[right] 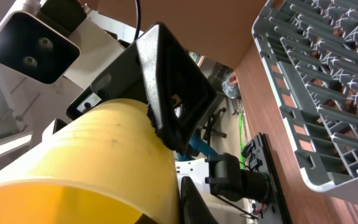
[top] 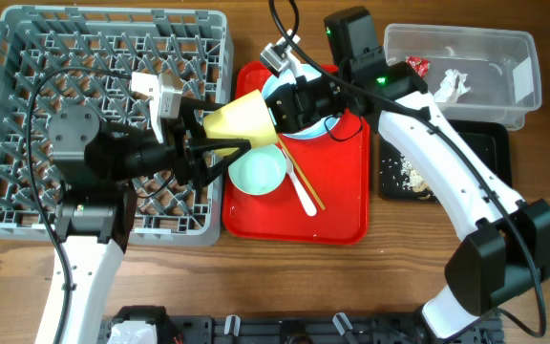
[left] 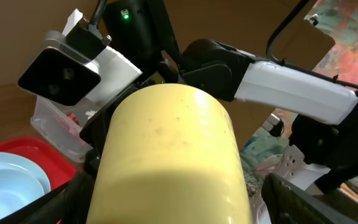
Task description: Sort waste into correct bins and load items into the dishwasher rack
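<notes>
Red tray (top: 342,215) beneath yellow cup (top: 243,118), both jaws.

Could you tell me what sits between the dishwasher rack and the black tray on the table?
The red serving tray lies between the rack and the black tray, seen overhead. It carries the pale green bowl, white spoon and chopsticks.

Matt yellow cup (top: 243,118), glossy red plastic tray (top: 342,215), grey plastic rack (top: 27,57), wooden table (top: 399,287).

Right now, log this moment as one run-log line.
phase: cup handover over red tray | left gripper: on yellow cup | right gripper: on cup | rack: no dishes visible | tub: wrapper, tissue
</notes>
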Tool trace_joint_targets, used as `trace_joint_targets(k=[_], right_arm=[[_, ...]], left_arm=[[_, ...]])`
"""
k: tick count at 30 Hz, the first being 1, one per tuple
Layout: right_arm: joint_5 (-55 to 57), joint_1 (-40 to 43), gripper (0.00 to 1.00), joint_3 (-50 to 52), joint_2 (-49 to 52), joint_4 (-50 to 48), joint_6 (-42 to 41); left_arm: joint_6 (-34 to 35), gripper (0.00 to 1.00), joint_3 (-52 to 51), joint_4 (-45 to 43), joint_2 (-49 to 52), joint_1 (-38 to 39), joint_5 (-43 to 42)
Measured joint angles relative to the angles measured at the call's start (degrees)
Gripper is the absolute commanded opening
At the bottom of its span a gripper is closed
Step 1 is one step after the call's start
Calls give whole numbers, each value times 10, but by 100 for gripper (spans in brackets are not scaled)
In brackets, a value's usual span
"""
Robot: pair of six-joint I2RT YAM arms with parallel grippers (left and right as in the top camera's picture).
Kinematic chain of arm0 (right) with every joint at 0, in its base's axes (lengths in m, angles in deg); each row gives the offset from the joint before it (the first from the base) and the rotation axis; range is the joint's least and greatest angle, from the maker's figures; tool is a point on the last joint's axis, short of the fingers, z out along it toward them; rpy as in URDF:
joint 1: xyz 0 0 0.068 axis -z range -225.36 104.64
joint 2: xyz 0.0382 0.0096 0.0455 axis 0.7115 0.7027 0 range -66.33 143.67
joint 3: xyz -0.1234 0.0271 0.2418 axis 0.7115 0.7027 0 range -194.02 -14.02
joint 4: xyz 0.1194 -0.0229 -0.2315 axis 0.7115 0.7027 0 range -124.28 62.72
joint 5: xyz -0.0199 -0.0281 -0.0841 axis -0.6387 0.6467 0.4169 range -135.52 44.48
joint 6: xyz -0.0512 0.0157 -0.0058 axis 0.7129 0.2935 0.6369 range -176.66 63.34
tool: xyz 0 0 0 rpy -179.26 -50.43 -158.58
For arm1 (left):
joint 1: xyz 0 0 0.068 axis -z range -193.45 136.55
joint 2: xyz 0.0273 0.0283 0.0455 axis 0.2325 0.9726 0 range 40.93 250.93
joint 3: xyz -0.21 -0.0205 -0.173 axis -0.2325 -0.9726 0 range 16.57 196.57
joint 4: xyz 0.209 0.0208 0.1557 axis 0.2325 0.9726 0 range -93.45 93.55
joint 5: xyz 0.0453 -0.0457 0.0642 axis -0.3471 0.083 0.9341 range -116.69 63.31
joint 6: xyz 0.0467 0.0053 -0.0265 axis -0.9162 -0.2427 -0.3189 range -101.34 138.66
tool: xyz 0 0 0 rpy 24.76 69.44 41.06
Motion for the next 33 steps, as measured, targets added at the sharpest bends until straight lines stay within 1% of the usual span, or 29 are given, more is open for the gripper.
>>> trace_joint_targets(k=[5, 9, 11, 12, 13, 14, 15, 17, 18, 21, 22, 23, 24, 28, 30, 31, 33], right_arm=[[-4, 0, 4, 0, 0, 0, -2], [-2, 0, 5, 0, 0, -1, -1], [-1, 0, 6, 0, 0, -2, -1], [0, 0, 11, 0, 0, -3, -1], [1, 0, 17, 0, 0, -5, -1], [1, 0, 22, 0, 0, -7, -3], [1, 0, 25, 0, 0, -10, -6], [21, 0, 29, 0, 0, -14, -17], [42, 0, 33, 0, 0, -14, -19], [127, 8, 34, 0, 0, 1, -27], [162, 17, 34, 0, 0, 17, -29], [185, 26, 34, 0, 0, 28, -29], [243, 47, 33, 0, 0, 49, -29], [369, 98, 33, -2, 0, 161, 10], [437, 115, 33, -2, -8, 221, 37], [456, 120, 33, -3, -12, 236, 45], [518, 135, 33, -12, -31, 299, 70]], left_arm=[[0, 61, 0, 0, 1, 0, 2], [4, 55, 0, 0, 2, 0, 7], [7, 47, 0, 0, 2, -1, 10], [9, 48, 0, 0, 2, -1, 12], [11, 51, 0, 0, 2, -1, 15], [12, 51, 0, 3, 2, -1, 18], [10, 51, 0, 9, 2, 0, 20], [-7, 51, 3, 52, 2, 0, 39], [-18, 51, 5, 74, 2, 1, 51], [-59, 52, 8, 143, 0, -4, 103], [-69, 54, 8, 166, 0, -10, 123], [-79, 53, 7, 193, 1, -20, 146], [-91, 52, 7, 228, 2, -37, 186], [-110, 42, 9, 351, 3, -94, 323], [-113, 40, 21, 426, 3, -123, 376], [-114, 40, 28, 448, 3, -139, 409], [-116, 40, 61, 520, 5, -159, 460]])
